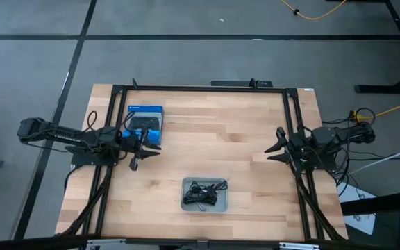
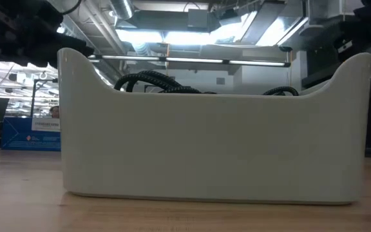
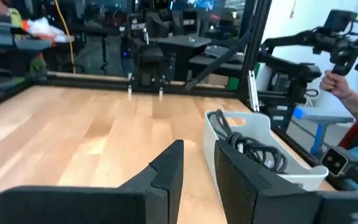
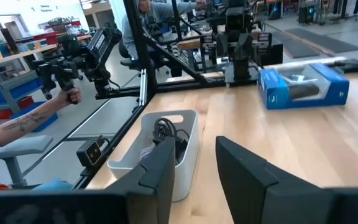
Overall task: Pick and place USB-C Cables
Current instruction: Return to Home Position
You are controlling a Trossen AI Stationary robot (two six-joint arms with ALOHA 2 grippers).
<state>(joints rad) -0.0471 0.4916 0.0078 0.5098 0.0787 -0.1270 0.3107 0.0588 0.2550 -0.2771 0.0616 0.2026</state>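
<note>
The USB-C cables (image 1: 205, 192) lie as a tangle of black coils inside the grey tray (image 1: 185, 203) near the table's near edge; a pale one I cannot make out. In the low view black loops (image 2: 148, 80) rise over the tray wall (image 2: 211, 148). My left gripper (image 1: 144, 155) hovers open at the table's left, beside the blue box and left of the tray (image 3: 263, 124); its wrist view shows the cables (image 3: 253, 149). My right gripper (image 1: 273, 144) waits open at the right side, facing the tray (image 4: 185, 158) and cables (image 4: 166, 132).
A blue game-controller box (image 1: 145, 121) lies flat near the far left corner, right beside my left gripper, and shows as the box (image 4: 303, 87) in the right wrist view. Bare wood spreads between the arms. Beyond the table's near edge a person's arm (image 4: 39, 115) holds a handle device.
</note>
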